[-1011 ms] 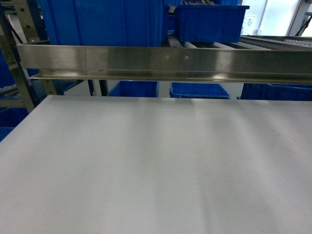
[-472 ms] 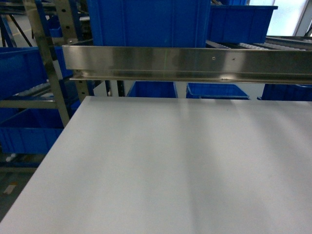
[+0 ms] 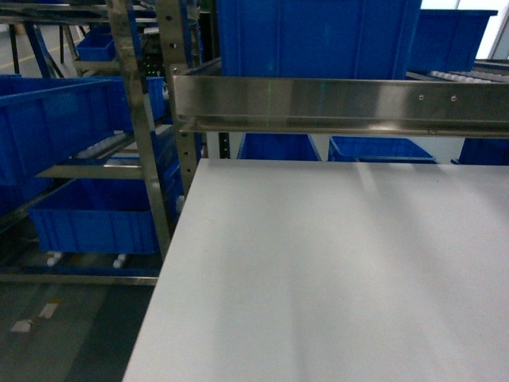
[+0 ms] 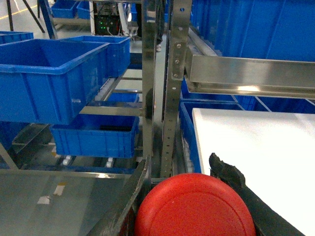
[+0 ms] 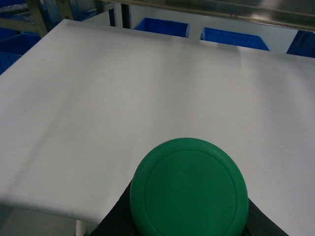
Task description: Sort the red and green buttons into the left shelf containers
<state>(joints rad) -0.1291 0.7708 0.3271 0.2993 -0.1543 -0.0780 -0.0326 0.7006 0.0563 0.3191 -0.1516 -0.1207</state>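
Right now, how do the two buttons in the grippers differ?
The red button sits in the left gripper, facing the shelf's blue bins; the green button sits in the right gripper, over the white table. Both show round domed caps, close to their cameras.

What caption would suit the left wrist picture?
Left gripper carrying the red button, facing blue bins on the shelf rack.
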